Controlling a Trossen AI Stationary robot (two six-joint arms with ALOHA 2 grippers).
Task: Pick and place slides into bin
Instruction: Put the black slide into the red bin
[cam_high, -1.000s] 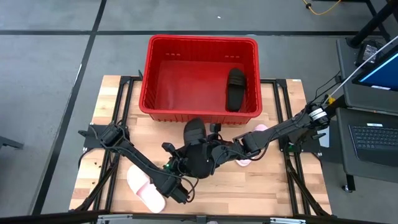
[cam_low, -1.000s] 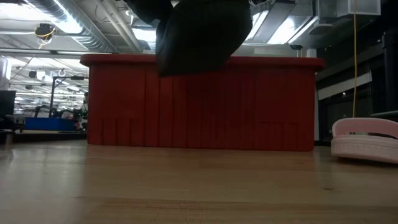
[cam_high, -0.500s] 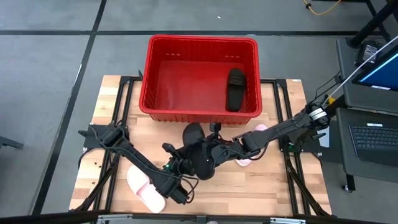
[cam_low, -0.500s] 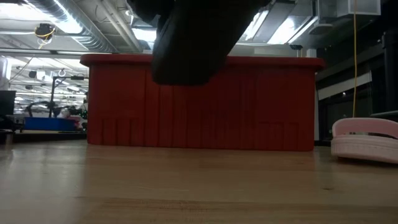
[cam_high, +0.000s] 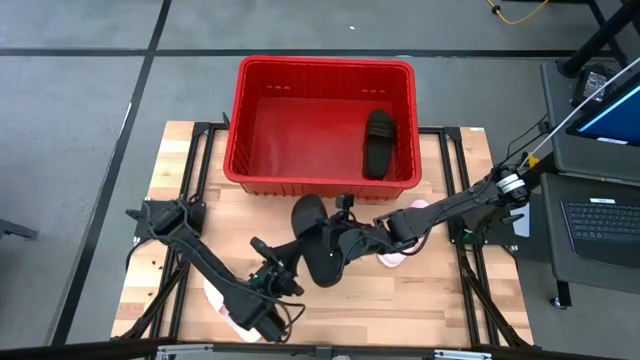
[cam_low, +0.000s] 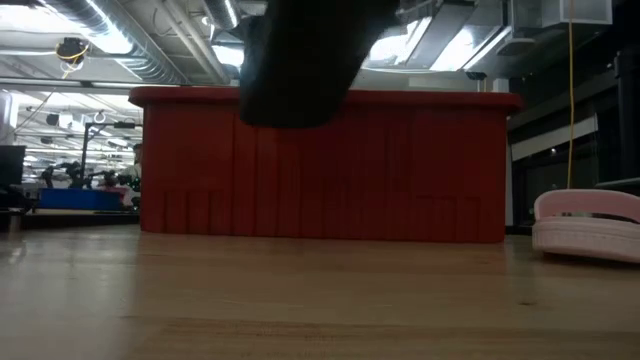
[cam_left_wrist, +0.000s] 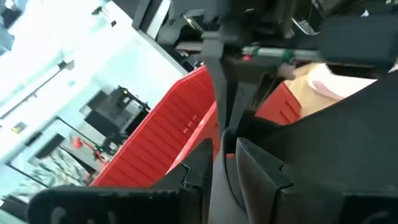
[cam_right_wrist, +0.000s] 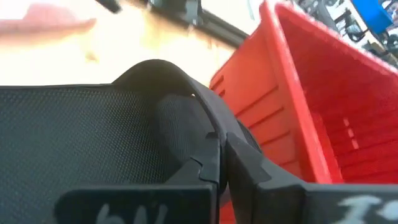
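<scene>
Above the table's middle, right gripper (cam_high: 345, 243) clamps a black slide (cam_high: 312, 240) before the red bin (cam_high: 322, 68); left gripper (cam_high: 268, 285) near the front edge, fingers nearly shut.

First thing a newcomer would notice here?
The big red bin at the table's far edge, with one black slide already lying inside near its right wall. Next, the second black slide held above the table just in front of the bin by the right gripper. A pink slide lies on the table.
</scene>
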